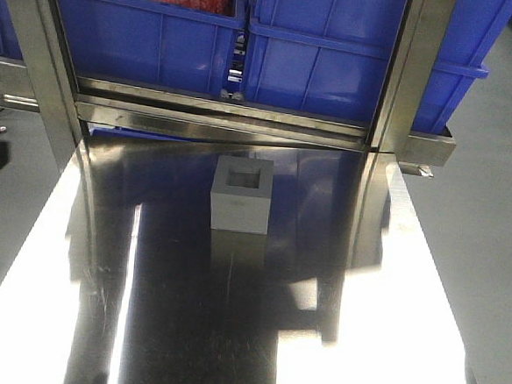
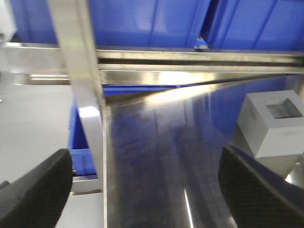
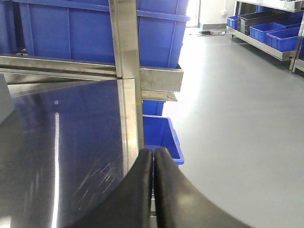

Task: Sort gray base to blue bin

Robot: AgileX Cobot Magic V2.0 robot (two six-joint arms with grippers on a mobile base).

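Observation:
The gray base (image 1: 241, 194) stands on the shiny steel table (image 1: 229, 331), toward its far middle, with the square recess facing up. It also shows at the right edge of the left wrist view (image 2: 275, 123). Large blue bins stand on the rack behind the table; the right one (image 1: 362, 59) shows no contents from here. My left gripper (image 2: 147, 190) is open and empty, well above the table's left edge, with the base off to its right. My right gripper (image 3: 153, 154) is shut on nothing, over the table's right edge. Only part of the left gripper shows in the front view, blurred at the left edge.
The left rack bin (image 1: 153, 35) holds red items. Steel posts (image 1: 414, 71) and a cross rail (image 1: 226, 120) stand between table and bins. A smaller blue bin (image 3: 161, 137) sits on the floor by the table's right side, and another shows at the left (image 2: 80, 142).

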